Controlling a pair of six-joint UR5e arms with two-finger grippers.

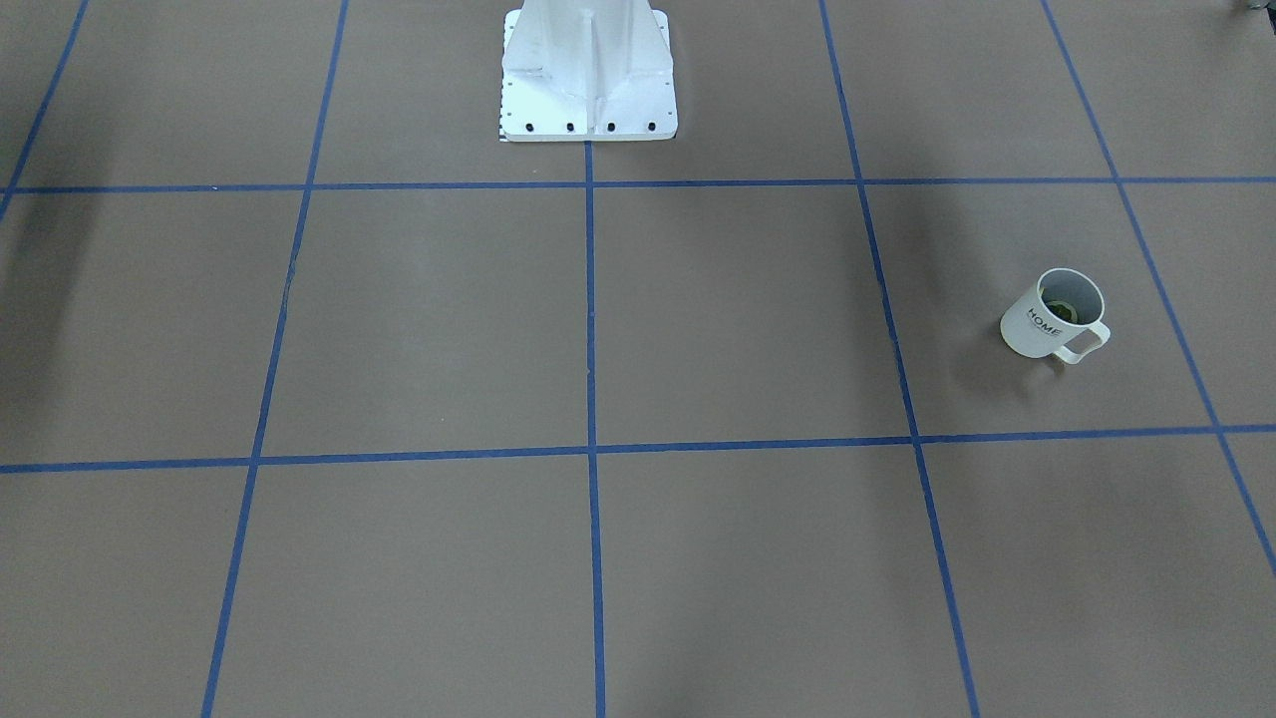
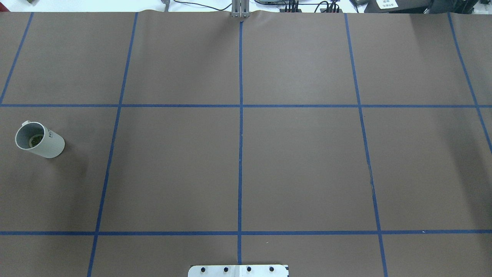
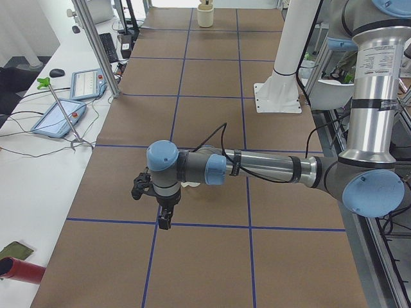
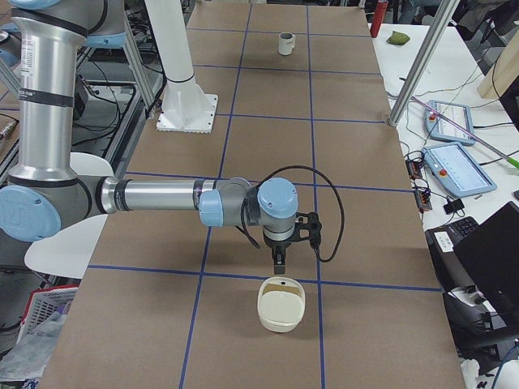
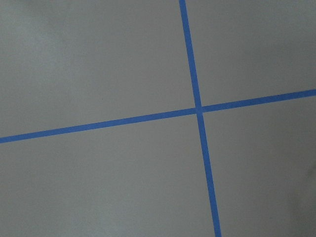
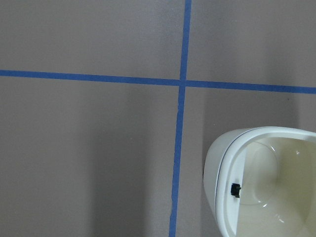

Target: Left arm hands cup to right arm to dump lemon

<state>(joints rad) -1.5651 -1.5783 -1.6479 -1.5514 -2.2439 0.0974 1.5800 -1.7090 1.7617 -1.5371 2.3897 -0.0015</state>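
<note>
White HOME mug (image 1: 1042, 324), lemon slices (image 1: 1063, 308) inside, stands upright on the desk (image 1: 698, 329) at my far left, probably light, rigid and slick, best gripped across its wall; whether my left fingers (image 3: 165, 222) or right fingers (image 4: 278, 261) are spread, I cannot tell.

Silver left arm (image 3: 270, 168), light-blue caps (image 3: 162, 155)

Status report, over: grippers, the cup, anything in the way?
Left gripper, right gripper: open or shut, cannot tell. Cup upright on table, ungripped, lemon inside. Cream bowl by right gripper; nothing beside cup.
</note>
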